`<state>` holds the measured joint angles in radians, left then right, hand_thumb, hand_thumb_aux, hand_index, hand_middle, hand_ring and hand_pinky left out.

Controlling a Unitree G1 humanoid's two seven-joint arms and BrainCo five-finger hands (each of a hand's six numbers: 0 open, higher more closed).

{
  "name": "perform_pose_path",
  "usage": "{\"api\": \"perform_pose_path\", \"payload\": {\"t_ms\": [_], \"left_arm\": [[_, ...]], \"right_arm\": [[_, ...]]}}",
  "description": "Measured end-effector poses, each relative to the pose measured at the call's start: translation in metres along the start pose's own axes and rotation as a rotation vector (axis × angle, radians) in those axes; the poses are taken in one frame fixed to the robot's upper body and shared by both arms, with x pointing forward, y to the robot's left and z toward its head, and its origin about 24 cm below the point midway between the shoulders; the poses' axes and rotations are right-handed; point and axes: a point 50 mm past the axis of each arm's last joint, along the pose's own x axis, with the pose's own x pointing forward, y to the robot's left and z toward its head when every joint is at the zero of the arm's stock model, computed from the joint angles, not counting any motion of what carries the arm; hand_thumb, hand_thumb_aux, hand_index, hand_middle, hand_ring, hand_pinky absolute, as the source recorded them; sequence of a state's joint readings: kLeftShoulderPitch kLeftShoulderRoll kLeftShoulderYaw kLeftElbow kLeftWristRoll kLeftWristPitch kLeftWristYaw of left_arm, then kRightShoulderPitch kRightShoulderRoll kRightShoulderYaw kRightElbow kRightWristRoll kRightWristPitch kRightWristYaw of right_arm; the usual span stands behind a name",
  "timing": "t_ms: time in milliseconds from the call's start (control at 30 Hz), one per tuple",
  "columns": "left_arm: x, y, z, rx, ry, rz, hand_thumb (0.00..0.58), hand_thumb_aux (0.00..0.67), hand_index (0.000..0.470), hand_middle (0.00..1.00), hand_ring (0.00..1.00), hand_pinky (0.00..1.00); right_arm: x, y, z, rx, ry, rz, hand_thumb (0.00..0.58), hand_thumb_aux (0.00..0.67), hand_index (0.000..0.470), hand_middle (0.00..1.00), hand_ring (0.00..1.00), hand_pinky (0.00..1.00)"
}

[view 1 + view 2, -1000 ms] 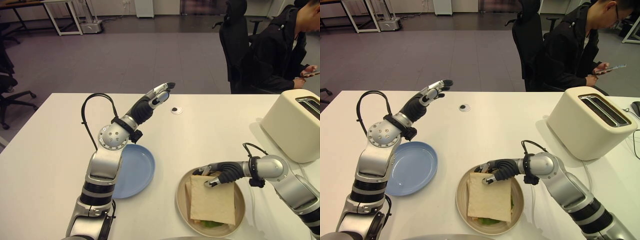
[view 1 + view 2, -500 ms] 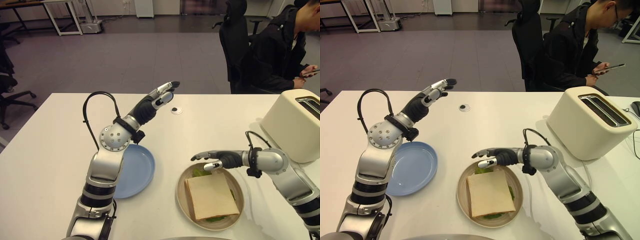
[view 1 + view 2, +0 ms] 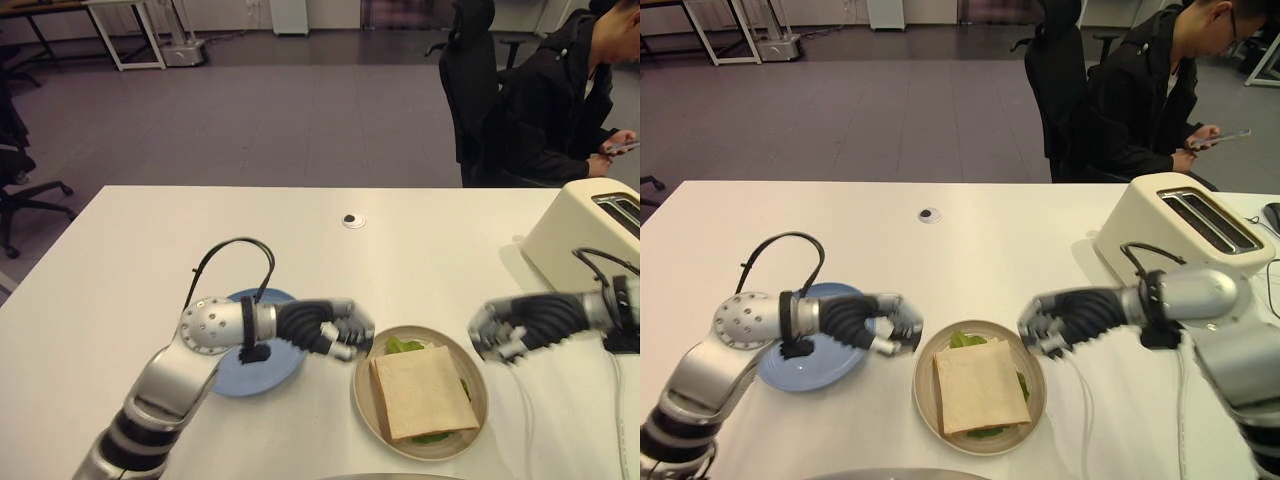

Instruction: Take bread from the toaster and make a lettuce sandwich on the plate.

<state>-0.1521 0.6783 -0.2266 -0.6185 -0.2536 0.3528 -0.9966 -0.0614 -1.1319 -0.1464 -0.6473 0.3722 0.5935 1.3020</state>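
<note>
Left hand (image 3: 336, 330): you find it low at the right edge of the blue plate (image 3: 818, 368), just beside the left rim of the tan plate (image 3: 359, 400). Fingers are clenched into a fist and you see nothing in them.
Right hand (image 3: 503, 331): just off the tan plate's right rim, between that plate and the toaster (image 3: 1180, 245). Fingers are curled in on nothing. The outline is blurred, but it is well clear of the table (image 3: 120, 260).
Bread (image 3: 422, 392): one slice lies flat on top, square to the tan plate and a little off centre toward the near side.
Lettuce (image 3: 403, 346): under the bread, with green showing past the slice's far edge and near edge.
Toaster: stands at the table's far right, slots facing up, well apart from the sandwich.
Blue plate: left of the tan plate, partly under the left forearm.
Table fitting (image 3: 349, 218): small dark disc near the far edge.
</note>
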Motion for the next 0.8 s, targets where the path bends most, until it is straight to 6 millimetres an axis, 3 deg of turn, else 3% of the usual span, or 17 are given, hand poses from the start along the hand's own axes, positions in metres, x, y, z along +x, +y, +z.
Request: {"api": "perform_pose_path", "payload": {"t_ms": [133,233,333,533,800], "left_arm": [[-0.009,-0.025,0.006,-0.068,-0.005,-0.277,0.58,0.67,0.47,1.0,1.0,1.0],[-0.012,-0.051,-0.001,-0.142,0.068,-0.483,0.58,0.67,0.47,1.0,1.0,1.0],[-0.011,-0.058,-0.007,-0.124,0.141,-0.563,0.58,0.67,0.47,1.0,1.0,1.0],[-0.002,-0.064,-0.02,-0.055,0.24,-0.622,0.58,0.67,0.47,1.0,1.0,1.0],[0.015,-0.062,-0.032,0.053,0.291,-0.581,0.58,0.67,0.47,1.0,1.0,1.0]], "right_arm": [[-0.006,0.035,0.012,0.053,-0.025,0.191,0.58,0.67,0.47,1.0,1.0,1.0],[0.009,0.067,0.001,0.102,0.058,0.351,0.58,0.67,0.47,1.0,1.0,1.0],[0.018,0.085,-0.011,0.116,0.132,0.419,0.58,0.67,0.47,1.0,1.0,1.0],[0.033,0.098,-0.03,0.056,0.237,0.453,0.58,0.67,0.47,1.0,1.0,1.0],[0.047,0.089,-0.041,-0.027,0.304,0.392,0.58,0.67,0.47,1.0,1.0,1.0]]}}
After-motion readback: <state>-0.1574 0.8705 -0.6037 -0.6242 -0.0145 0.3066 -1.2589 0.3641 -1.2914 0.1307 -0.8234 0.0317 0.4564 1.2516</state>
